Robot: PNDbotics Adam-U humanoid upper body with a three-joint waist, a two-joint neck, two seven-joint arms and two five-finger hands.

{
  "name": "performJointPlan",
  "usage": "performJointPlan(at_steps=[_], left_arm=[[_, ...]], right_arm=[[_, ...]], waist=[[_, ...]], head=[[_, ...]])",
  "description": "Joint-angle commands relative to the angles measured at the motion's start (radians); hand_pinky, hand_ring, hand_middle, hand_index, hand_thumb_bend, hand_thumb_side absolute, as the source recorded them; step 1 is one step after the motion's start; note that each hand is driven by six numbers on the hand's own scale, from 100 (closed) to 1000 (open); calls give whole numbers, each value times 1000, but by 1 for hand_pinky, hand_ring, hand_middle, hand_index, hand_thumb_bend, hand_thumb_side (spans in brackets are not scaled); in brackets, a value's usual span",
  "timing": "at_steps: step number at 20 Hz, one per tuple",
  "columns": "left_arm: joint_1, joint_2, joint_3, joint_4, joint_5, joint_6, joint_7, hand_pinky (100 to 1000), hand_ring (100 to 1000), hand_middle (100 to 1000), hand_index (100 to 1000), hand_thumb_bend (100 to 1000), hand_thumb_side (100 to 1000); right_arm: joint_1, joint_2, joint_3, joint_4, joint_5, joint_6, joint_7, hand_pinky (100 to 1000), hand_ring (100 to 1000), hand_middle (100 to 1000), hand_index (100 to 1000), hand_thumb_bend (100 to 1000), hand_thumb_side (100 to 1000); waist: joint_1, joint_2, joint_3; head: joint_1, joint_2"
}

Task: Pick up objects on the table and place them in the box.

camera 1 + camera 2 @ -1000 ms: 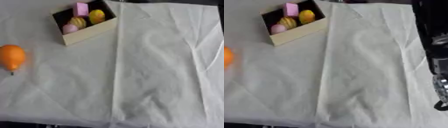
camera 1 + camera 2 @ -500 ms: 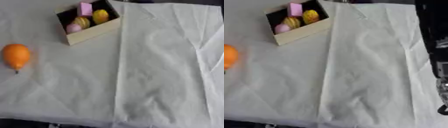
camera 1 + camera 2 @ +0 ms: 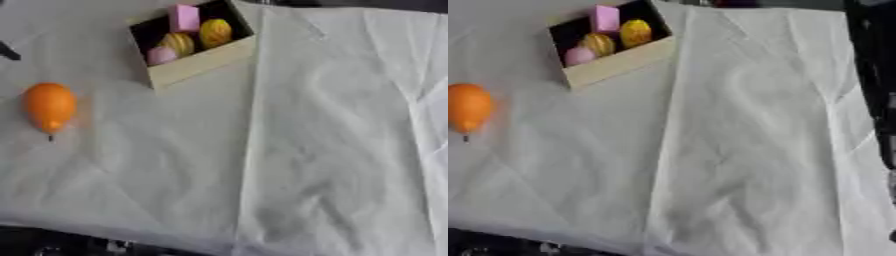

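Note:
An orange fruit-shaped object (image 3: 49, 106) with a small dark stem lies on the white cloth at the left. A light wooden box (image 3: 194, 42) with a dark inside stands at the top, turned askew. Inside it are a pink block (image 3: 184, 18), a yellow rounded piece (image 3: 215, 32), a yellow striped piece (image 3: 178, 43) and a small pink round piece (image 3: 161, 55). Only parts of the hands show, at the edges of the views.
The white cloth (image 3: 332, 140) is creased, with a long fold running from top to bottom near the middle. A small dark shape (image 3: 9, 51) shows at the left edge. A dark band (image 3: 877, 75) beyond the cloth runs down the right side, and the table's front edge is dark.
The whole picture has shifted right and slightly down, so the camera has moved. A dark and silver part at the right eye view's right edge still shows now.

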Motion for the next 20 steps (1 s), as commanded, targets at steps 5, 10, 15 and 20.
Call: performJointPlan(at_steps=[5,10,15,20], left_arm=[[-102,-69,-43,155,-52,-1,-12,888,929,857,951,464,100],[-174,-165,-68,277,-111,-18,50,878,923,848,941,438,100],[-230,-251,-77,380,-162,-42,74,872,920,845,951,404,100],[-263,-315,-75,451,-202,-58,147,818,864,779,800,206,140]], right_arm=[[-8,1,-7,-6,-9,1,0,833,864,693,891,100,446],[-3,9,-7,-4,-17,2,0,833,860,689,889,100,444],[3,15,-7,-2,-28,1,0,833,854,680,886,100,445],[9,21,-2,1,-37,-1,8,833,850,673,885,100,440]], waist=[[14,-24,-2],[10,-22,-4],[9,-19,-4],[7,-16,-6]], head=[[-6,4],[-10,4],[-11,4],[-16,4]])
